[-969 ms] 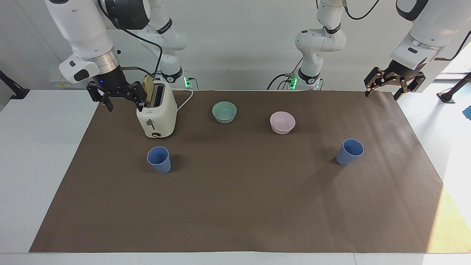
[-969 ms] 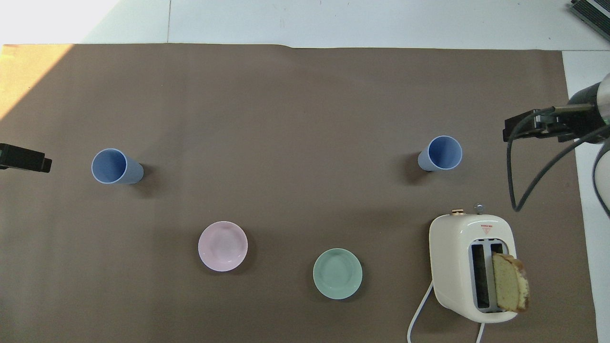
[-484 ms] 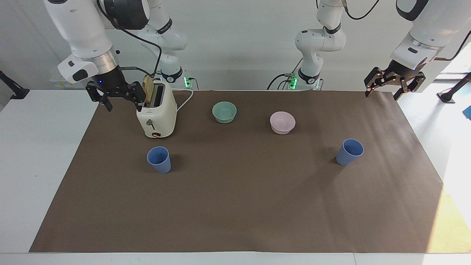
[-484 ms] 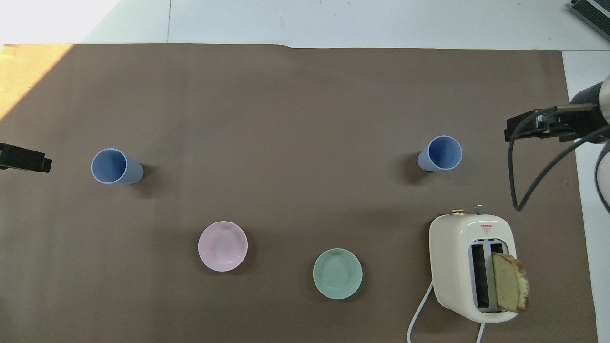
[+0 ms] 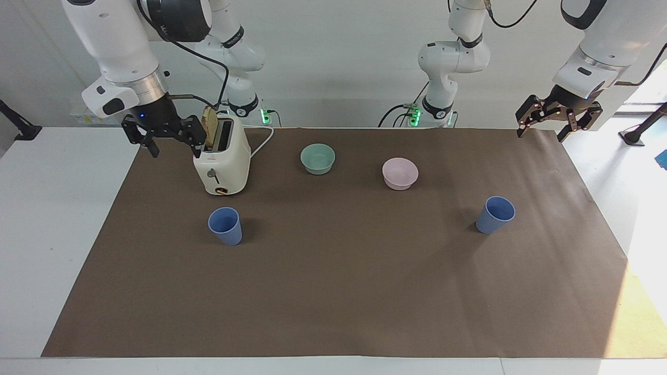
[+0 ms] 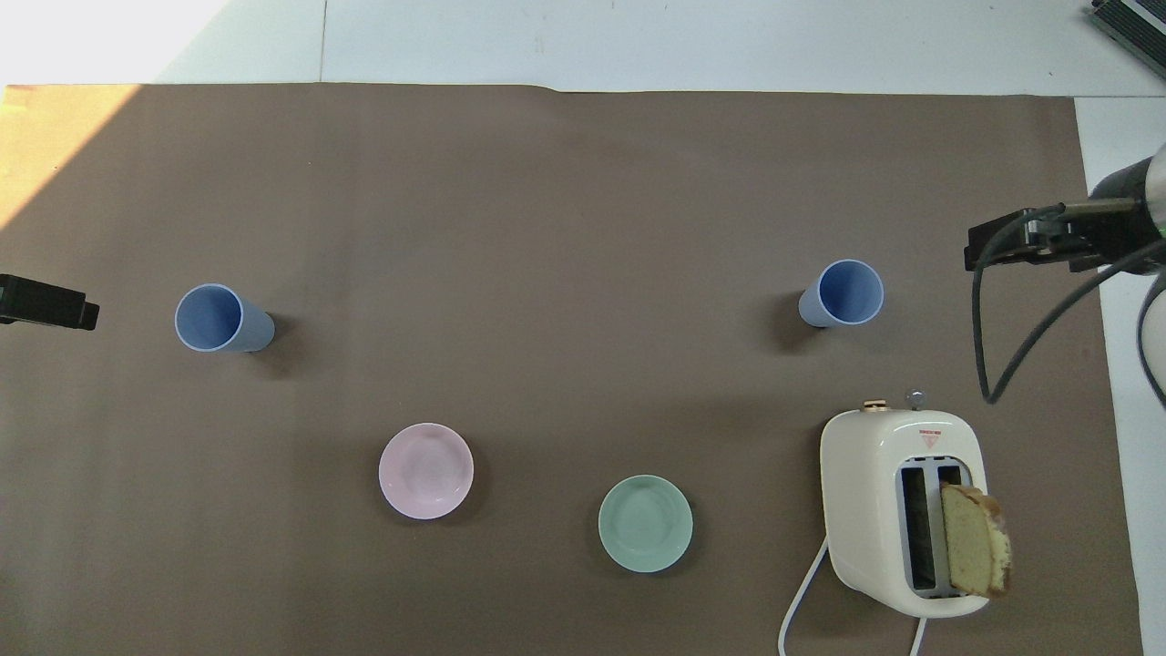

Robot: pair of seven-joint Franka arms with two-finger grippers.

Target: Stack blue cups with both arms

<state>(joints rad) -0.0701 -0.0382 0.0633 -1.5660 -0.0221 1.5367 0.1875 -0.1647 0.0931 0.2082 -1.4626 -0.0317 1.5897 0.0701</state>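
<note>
Two blue cups stand upright and apart on the brown mat. One cup (image 5: 225, 225) is toward the right arm's end, a little farther from the robots than the toaster; it also shows in the overhead view (image 6: 843, 292). The other cup (image 5: 495, 214) is toward the left arm's end, and it shows in the overhead view too (image 6: 219, 317). My right gripper (image 5: 176, 152) hangs open and empty in the air beside the toaster, over the mat's edge (image 6: 1002, 244). My left gripper (image 5: 541, 136) hangs open and empty over the mat's corner at its own end (image 6: 50, 303).
A cream toaster (image 5: 222, 161) with a slice of bread (image 6: 975, 539) in one slot stands near the right gripper. A teal-green bowl (image 5: 318, 158) and a pink bowl (image 5: 399, 173) sit nearer to the robots than the cups. Two smaller white arms stand at the table's edge.
The right gripper has drifted very slightly toward its own end of the table. The cups and the left gripper have not moved.
</note>
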